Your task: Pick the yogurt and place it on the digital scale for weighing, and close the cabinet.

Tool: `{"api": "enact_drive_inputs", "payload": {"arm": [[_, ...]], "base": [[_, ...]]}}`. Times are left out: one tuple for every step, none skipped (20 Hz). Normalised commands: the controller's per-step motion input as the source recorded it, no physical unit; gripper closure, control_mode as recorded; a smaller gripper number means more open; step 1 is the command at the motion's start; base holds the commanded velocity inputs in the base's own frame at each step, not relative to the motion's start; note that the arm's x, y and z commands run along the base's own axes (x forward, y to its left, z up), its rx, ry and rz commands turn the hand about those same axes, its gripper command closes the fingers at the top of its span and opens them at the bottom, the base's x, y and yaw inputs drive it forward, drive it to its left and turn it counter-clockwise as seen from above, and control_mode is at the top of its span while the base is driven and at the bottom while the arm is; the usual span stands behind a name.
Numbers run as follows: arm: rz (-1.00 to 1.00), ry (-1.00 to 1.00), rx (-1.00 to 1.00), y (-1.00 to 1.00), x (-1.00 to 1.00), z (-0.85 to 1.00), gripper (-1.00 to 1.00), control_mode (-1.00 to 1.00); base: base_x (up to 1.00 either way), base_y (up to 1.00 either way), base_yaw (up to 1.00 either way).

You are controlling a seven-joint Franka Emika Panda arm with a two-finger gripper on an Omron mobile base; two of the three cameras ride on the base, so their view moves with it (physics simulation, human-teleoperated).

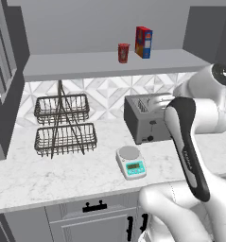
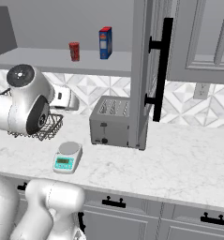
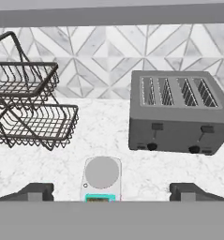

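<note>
While the arm hangs back over the desk, nothing of the job looks done yet.

Progress: the yogurt [image 1: 123,53] sits on the cabinet shelf [image 1: 86,64], not on the digital scale [image 1: 131,162]; the cabinet [image 2: 153,65] stands open. Both steps remain, by my reckoning.

Yogurt: small red tapered cup with a darker band, upright, just beside a taller red-and-blue box [image 1: 143,41] on the same shelf.

Scale: flat white body, round grey plate with nothing on it, teal front panel; it sits on the desk [image 1: 48,175] in front of the toaster [image 1: 145,120] (near it, not touching).

Fingers: spread wide apart with nothing between them; in the hand view the gripper [image 3: 111,192] looks down on the scale, its dark tips at either side.

Cabinet door: grey, panelled, swung out edge-on in the right base view, with a long black bar handle [image 2: 161,70].

Other shapes: boxy grey four-slot toaster with dark knobs; a two-tier dark wire basket [image 1: 63,125], open mesh; white marbled desk; backsplash of pale geometric tile.

Next (a guess): reach up to the shelf for the cup.
</note>
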Motion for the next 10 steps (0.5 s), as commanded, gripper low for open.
{"api": "enact_drive_inputs", "payload": {"arm": [[0.04,-0.19,0.00,0.04,-0.22,0.58,-1.00,-1.00],[0.03,-0.17,0.00,0.06,-0.19,0.59,-1.00,-1.00],[0.03,-0.14,0.00,0.06,-0.14,0.61,-1.00,-1.00],[0.03,-0.13,0.00,0.01,-0.14,0.62,-1.00,-1.00],[0.02,-0.09,0.00,0.02,-0.11,0.59,-1.00,-1.00],[0.00,-0.09,0.00,0.01,-0.09,0.59,-1.00,-1.00],[0.00,-0.07,0.00,0.07,-0.08,0.62,-1.00,-1.00],[0.00,-0.07,0.00,0.11,-0.08,0.62,-1.00,-1.00],[0.00,-0.09,0.00,0.11,-0.06,0.65,-1.00,-1.00],[0.00,-0.10,0.00,0.11,-0.06,0.59,-1.00,-1.00]], "base": [[0.00,0.00,0.00],[0.00,0.00,0.00],[0.00,0.00,0.00],[0.00,0.00,0.00],[0.00,0.00,0.00],[0.00,0.00,0.00],[0.00,0.00,0.00],[0.00,0.00,0.00],[0.00,0.00,0.00],[0.00,0.00,0.00]]}}
